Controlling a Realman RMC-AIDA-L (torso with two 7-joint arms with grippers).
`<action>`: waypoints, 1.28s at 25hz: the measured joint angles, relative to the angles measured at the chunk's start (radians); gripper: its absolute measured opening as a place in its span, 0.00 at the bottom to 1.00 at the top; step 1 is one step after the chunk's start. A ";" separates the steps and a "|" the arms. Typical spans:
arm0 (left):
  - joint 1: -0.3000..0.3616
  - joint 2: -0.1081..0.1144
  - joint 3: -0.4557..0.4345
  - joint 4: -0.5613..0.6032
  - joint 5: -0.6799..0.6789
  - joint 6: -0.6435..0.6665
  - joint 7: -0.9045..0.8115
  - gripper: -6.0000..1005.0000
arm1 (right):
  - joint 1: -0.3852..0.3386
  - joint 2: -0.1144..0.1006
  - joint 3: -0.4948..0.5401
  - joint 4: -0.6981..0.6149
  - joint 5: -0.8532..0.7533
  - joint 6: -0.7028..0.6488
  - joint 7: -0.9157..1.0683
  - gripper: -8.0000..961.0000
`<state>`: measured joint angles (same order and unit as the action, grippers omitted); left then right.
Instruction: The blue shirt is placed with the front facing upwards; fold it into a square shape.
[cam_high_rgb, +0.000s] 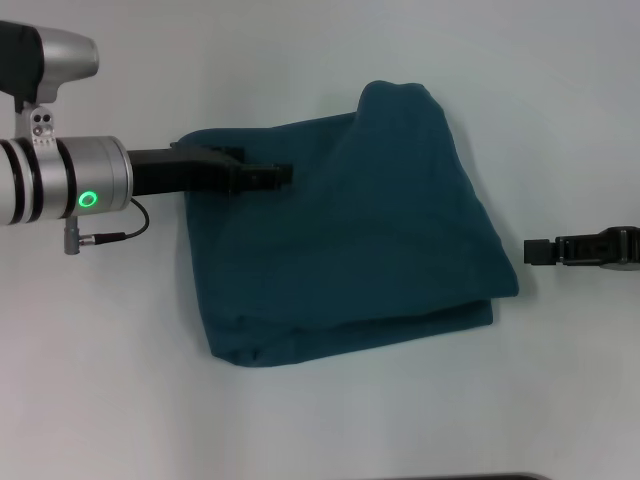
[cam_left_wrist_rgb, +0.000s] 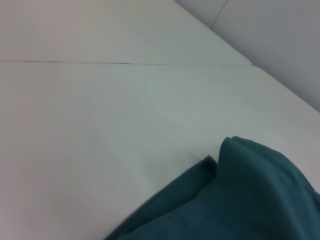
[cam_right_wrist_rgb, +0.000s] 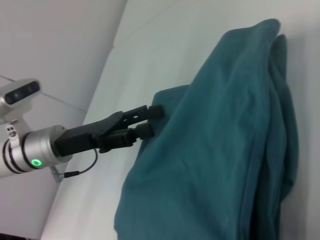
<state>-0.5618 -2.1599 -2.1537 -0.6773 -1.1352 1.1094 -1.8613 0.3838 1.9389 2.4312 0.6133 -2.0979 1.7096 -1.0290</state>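
The blue shirt (cam_high_rgb: 350, 240) lies folded in a rough square on the worktop (cam_high_rgb: 110, 380). It is soft, limp cloth, best pinched at an edge. Left claw (cam_high_rgb: 283, 176) hovers over it, wide open, empty. Right claw (cam_high_rgb: 530, 252) sits just beside it; I cannot tell its opening.

Folded blue shirt (cam_high_rgb: 350, 250), plain side up

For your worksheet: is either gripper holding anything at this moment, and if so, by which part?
Nothing is held. The left gripper hangs over the blue shirt with its fingers apart and no cloth between them. The right gripper sits off the shirt's right edge, clear of it.
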 joint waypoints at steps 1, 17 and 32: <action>0.000 0.000 0.000 0.000 0.000 0.000 0.000 0.90 | 0.001 0.000 0.000 -0.001 -0.002 -0.004 0.001 0.36; -0.001 0.000 0.000 0.001 0.000 -0.001 -0.001 0.90 | 0.049 0.032 -0.014 -0.025 -0.054 -0.071 0.007 0.35; 0.001 0.000 0.000 0.006 0.000 0.003 0.003 0.90 | 0.053 0.043 -0.051 -0.027 -0.057 -0.059 -0.004 0.27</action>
<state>-0.5609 -2.1597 -2.1537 -0.6710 -1.1352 1.1127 -1.8583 0.4369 1.9817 2.3801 0.5859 -2.1554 1.6508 -1.0334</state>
